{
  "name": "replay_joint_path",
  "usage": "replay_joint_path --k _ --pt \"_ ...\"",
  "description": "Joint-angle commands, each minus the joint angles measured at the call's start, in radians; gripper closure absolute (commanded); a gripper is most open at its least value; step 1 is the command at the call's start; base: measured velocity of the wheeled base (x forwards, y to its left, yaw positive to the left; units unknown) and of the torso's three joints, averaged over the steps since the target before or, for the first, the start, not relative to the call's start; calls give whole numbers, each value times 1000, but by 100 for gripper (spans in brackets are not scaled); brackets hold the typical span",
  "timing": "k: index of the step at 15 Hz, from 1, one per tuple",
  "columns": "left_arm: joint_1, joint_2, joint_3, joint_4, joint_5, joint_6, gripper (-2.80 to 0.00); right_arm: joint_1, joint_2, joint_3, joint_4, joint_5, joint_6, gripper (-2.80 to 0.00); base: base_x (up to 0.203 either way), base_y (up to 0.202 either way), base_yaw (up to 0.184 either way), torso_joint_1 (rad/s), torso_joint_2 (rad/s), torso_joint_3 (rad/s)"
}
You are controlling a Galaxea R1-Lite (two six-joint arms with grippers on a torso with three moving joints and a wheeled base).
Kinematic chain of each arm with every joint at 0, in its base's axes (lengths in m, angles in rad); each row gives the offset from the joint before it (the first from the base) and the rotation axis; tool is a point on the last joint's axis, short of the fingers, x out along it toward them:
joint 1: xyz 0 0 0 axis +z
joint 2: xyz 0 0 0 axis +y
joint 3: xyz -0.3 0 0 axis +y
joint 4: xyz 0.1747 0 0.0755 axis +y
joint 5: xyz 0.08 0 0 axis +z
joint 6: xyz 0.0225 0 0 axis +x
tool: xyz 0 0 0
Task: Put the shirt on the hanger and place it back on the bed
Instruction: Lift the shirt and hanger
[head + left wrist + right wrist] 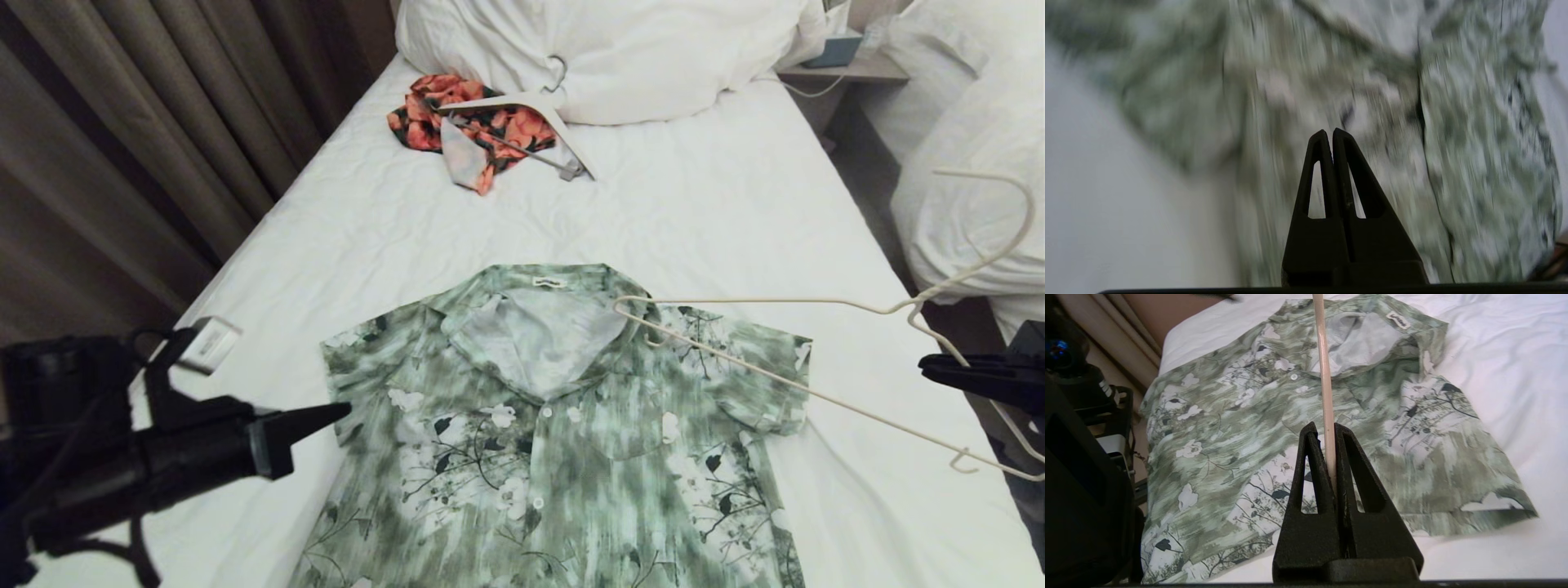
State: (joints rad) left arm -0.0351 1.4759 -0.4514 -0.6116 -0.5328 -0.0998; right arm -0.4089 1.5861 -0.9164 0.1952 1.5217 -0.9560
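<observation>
Right gripper point(1331, 428) of mine is clamped on the hanger point(816, 304), its two fingers pinched together on the thin cream wire with no gap to spare. From that grip the hanger reaches away from me across the shirt point(563, 425): its far notched end hangs over the open collar, on the side nearest this gripper, and I cannot tell whether the tip touches the cloth or floats just above it. None of the wire is inside the shirt yet.

My left gripper point(1329, 134) has its fingers pressed flat together and carries nothing; it points at the sleeve on its own side of the shirt, just short of the cloth.

So I judge the task barely begun: hanger picked up, shirt not threaded. The shirt lies spread flat and face up on the bed point(718, 204), collar away from me, top buttons undone. Left to do: work both hanger ends in under the shoulders, then lay the pair down on the sheet.

Well beyond both grippers, by the duvet point(620, 49), lie an orange-red garment point(490, 122) and a thick white hanger point(539, 106).
</observation>
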Motion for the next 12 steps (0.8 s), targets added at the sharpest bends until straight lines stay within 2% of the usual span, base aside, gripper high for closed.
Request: replay_joint_path --k 1,4,5,8,12 --pt "2 313 -175 -52 -41 -29 0 16 9 -4 1 8 -5 0 0 0 0 0 0 0" --pt "4 468 -384 -91 -82 -66 0 32 24 -15 1 8 -6 0 0 0 0 0 0 0" --pt "11 499 -424 -95 -87 -71 -280 34 37 -29 1 8 -6 0 0 0 0 0 0 0" --pt "22 567 -489 -97 -91 -76 -280 45 77 -62 1 8 -6 0 0 0 0 0 0 0" --pt "14 614 -560 -97 -91 -118 -280 52 85 -65 0 8 -6 0 0 0 0 0 0 0"
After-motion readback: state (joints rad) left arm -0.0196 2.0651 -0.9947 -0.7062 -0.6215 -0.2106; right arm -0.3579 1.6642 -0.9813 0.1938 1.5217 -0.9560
